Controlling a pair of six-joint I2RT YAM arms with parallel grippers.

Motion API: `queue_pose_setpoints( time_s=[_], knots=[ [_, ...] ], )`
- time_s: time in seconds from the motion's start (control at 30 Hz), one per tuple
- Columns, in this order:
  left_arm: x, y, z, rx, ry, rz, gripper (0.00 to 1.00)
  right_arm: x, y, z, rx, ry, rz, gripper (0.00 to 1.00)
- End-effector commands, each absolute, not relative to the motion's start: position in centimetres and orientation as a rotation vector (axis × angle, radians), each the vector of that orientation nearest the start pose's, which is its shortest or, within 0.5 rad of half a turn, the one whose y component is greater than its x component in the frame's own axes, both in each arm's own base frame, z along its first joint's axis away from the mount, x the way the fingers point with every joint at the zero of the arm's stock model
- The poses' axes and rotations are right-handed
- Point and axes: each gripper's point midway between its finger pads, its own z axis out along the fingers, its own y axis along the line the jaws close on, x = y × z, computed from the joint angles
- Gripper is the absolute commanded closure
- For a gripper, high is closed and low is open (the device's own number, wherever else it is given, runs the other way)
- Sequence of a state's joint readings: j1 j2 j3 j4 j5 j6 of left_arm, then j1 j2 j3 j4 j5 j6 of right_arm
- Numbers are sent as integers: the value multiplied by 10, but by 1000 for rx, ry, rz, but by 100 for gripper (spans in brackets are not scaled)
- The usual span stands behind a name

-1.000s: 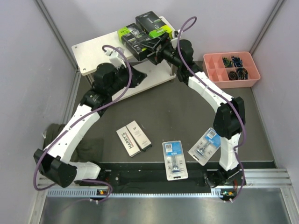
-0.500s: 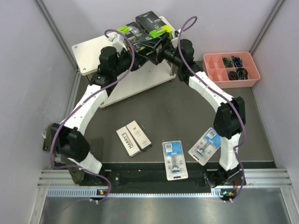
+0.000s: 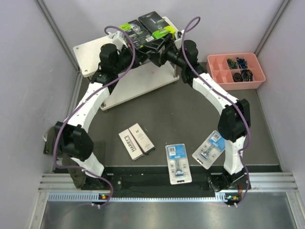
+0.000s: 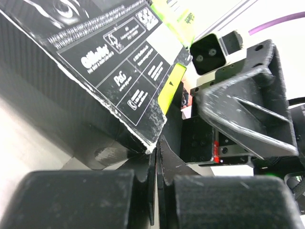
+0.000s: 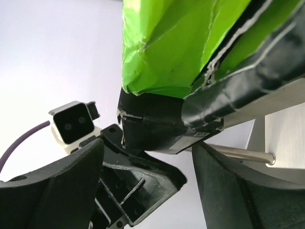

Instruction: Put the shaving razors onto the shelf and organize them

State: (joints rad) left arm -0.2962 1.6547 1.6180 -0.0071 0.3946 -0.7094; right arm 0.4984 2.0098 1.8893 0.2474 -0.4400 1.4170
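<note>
Two black and lime-green razor packs (image 3: 133, 32) (image 3: 155, 24) lie on the top board of the pale wooden shelf (image 3: 90, 50). My left gripper (image 3: 141, 47) is shut, and its tips (image 4: 157, 157) touch the near corner of the nearer pack (image 4: 109, 52). My right gripper (image 3: 155, 47) faces it, open; its fingers (image 5: 71, 191) straddle the corner of a lime-green pack (image 5: 181, 43) without closing on it. Two white Harry's boxes (image 3: 129, 144) (image 3: 142, 137) and two blister packs with blue cards (image 3: 177, 163) (image 3: 208, 149) lie on the dark table.
A pink compartment tray (image 3: 236, 71) with small dark items stands at the right, beside the shelf. The shelf's lower board (image 3: 138, 86) juts toward the table's middle. Grey walls close in both sides. The two grippers sit almost tip to tip.
My left arm swung level toward the packs and the right gripper. The nearer black and green pack slid back and left on the top board. The right arm barely moved.
</note>
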Motion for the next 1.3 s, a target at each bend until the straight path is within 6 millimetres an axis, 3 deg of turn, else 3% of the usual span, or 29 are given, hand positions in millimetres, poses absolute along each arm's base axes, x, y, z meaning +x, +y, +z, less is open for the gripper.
queue_pose_setpoints(
  time_s=[0.0,0.27,0.5,0.77,0.8,0.83,0.87,0.9,0.93,0.97,1.0,1.1,1.13,1.27],
  knots=[
    [470,-239,414,4,1630,-1099,100,449,369,447,281,1624,1850,26],
    [478,-243,411,16,1640,-1112,100,433,362,438,272,1650,1836,21],
    [461,-250,421,103,1601,-1174,98,414,353,438,252,1651,1823,19],
    [422,-253,411,185,1606,-1250,62,384,335,435,227,1679,1761,16],
    [413,-251,418,197,1592,-1253,59,380,333,434,214,1681,1742,15],
    [408,-251,407,194,1611,-1256,56,379,331,428,227,1702,1723,15],
    [404,-250,405,199,1613,-1253,47,377,328,419,239,1725,1705,14],
    [394,-247,412,209,1594,-1250,41,370,324,424,218,1712,1689,13],
    [389,-246,402,209,1615,-1251,34,368,322,420,216,1722,1674,13],
    [385,-244,399,210,1614,-1238,29,365,321,409,225,1757,1655,12],
    [376,-240,405,208,1600,-1229,21,360,317,410,203,1755,1636,12],
    [365,-231,384,152,1665,-1193,9,354,312,388,209,1817,1581,10],
    [361,-229,382,146,1674,-1191,8,348,308,389,202,1813,1577,10],
    [342,-220,366,95,1712,-1186,1,336,301,355,208,1895,1526,9]
  ],
)
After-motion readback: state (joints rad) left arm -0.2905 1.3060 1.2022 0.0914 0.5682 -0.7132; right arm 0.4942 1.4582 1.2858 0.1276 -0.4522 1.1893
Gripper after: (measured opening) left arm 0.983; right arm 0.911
